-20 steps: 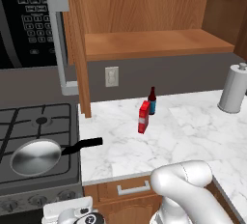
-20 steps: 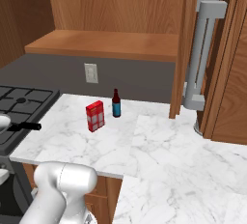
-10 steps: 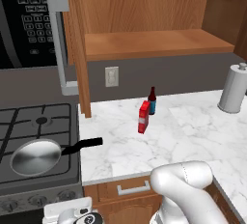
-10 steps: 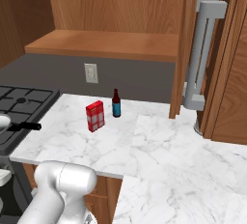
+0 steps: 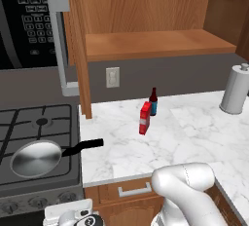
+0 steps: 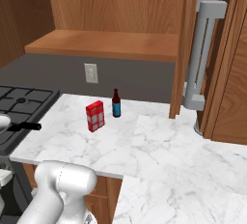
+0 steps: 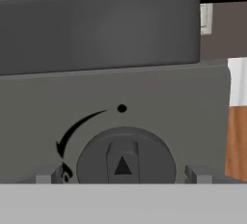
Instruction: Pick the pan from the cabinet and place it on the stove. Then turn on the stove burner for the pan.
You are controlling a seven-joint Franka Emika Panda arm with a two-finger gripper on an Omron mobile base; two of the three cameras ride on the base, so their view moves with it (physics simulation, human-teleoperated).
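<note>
Hand view: a round grey knob (image 7: pixel 125 156) sits straight ahead on the dark front panel of the stove (image 7: pixel 116 97), its raised bar upright with a small triangle on it; a curved arrow and a dot are printed above and left of it.
Jaws: the gripper (image 7: pixel 124 174) stands wide open, one dark tip on each side of the knob, holding nothing.
Pan: the pan (image 5: pixel 35 158) rests on the front grate of the stove, black handle pointing right over the edge of the marble counter (image 5: pixel 194 127).
Cabinet: the cabinet (image 5: pixel 146 20) stands open above the counter, its shelf bare.
Stage: judging from this, placing is done and the knob turn is next.
Risk, wrong knob: several knobs run along the stove front in the left base view; I cannot tell whether this one feeds the burner under the pan.
Risk, slip: closing off-centre on the bar could let the tips skid round the knob instead of turning it.
Risk, short turn: a partial twist may leave the burner off.
</note>
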